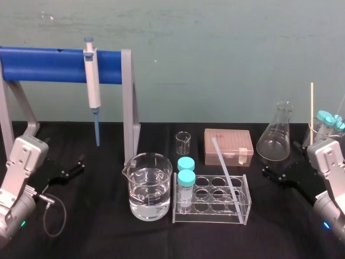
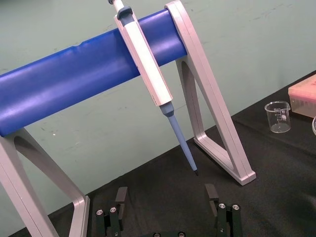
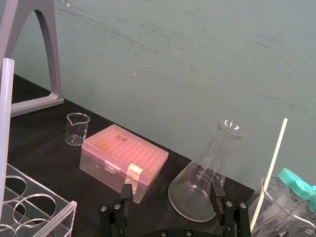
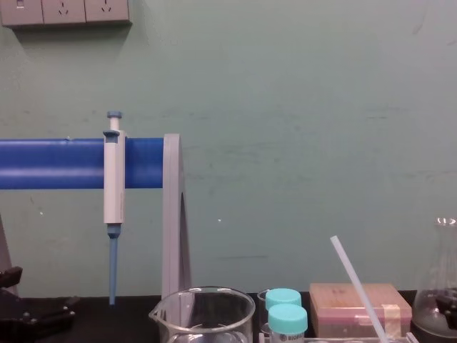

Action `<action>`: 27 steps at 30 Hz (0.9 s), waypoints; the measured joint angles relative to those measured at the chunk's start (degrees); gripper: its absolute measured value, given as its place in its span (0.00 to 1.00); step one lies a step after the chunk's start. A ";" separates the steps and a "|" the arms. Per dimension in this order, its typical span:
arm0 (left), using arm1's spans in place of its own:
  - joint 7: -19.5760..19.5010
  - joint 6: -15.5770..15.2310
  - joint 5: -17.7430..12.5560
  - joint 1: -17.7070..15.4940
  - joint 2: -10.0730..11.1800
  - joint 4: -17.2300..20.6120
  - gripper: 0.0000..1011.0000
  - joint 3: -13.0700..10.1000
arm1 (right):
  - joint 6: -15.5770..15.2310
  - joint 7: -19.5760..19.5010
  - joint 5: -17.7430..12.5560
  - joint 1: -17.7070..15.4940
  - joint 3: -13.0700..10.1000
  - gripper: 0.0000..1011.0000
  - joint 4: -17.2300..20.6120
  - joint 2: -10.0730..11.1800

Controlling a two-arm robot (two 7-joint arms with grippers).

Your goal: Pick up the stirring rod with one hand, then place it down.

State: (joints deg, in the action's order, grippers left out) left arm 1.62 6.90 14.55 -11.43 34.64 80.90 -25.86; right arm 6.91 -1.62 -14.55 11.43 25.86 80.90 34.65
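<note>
Translucent white plastic: the stirring rod (image 1: 225, 170) leans tilted in a clear rack (image 1: 245, 202) at mid-table. Its top slants toward the back wall and its foot sits near the rack's front right corner. Which cell holds the foot cannot be told through the clear plastic.

Right gripper (image 1: 273, 174): black, low over the black table (image 1: 108, 237), to the right of the rack and near the rod but apart from it. Its fingers are spread with nothing between them. The right wrist view shows the gap (image 3: 171, 192) plainly.

Left gripper (image 1: 74, 165): well apart from the rod, at the table's left beside a blue-barred stand (image 1: 48, 63). Its fingers are likewise spread and bare, as the left wrist view (image 2: 166, 197) shows.

By view:
- The head view gives the rod's whole length.
- The chest view gives the rod's upper part (image 4: 355, 286) against the wall, with its lower end cut off by the frame edge.
- The right wrist view gives the rod as a pale strip (image 3: 5, 123) at the edge, beside the rack.
- The left wrist view gives the pipette (image 2: 148, 64) hung on the stand.

Also on the table:
- A beaker of water (image 1: 150, 186) just left of the rack.
- Two turquoise-capped tubes (image 1: 186, 178) in the rack's left cells.
- A small beaker (image 1: 183, 142), a pink box (image 1: 228, 145) and a flask (image 1: 276, 139) behind the rack.
</note>
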 joint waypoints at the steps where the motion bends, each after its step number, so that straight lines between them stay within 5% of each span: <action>1: 0.00 0.00 0.00 0.00 0.00 0.00 0.99 0.00 | 0.00 0.00 0.00 0.00 0.00 0.99 0.00 0.00; 27: 0.00 0.00 0.00 0.00 0.00 0.00 0.99 0.00 | 0.00 0.00 0.00 0.00 0.00 0.99 0.00 0.00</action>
State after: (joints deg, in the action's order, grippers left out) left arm 1.62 6.91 14.55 -11.43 34.65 80.90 -25.86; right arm 6.90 -1.62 -14.55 11.44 25.86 80.90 34.64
